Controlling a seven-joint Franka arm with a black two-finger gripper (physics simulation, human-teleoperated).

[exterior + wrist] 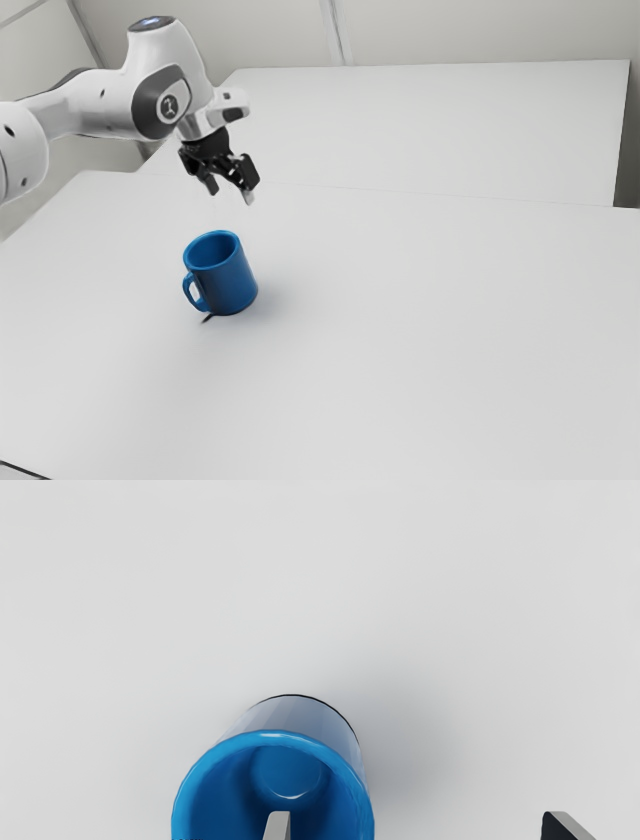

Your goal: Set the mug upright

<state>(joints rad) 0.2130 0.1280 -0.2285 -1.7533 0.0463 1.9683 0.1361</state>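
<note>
So the arm (165, 95) comes in from the exterior view's left, runs roughly level to the big joint, then bends down so the hand (208, 145) hangs over the white table (420, 340). It's pointing mostly down, with a bit of a slant toward the exterior view's right. The gripper (230, 194) is open, pretty wide too: the two fingers are well apart and there's just air between them. It hovers above the mug, with a clear gap between the fingertips and the rim (212, 234).

The blue mug (232, 282) is sitting on the table below the hand, upright on its base with the mouth facing up. Its handle (190, 292) sticks out toward the exterior view's left, and there's a soft shadow on the table beside it.

Wrist view's kinda neat: you look down into the mug and can see the inside bottom (287, 772). One finger (277, 826) lines up over the mouth, while the other one is off past the side of the mug, over bare table. So the gripper's lined up off-center from the mug, fingers spread, holding nothing.
</note>
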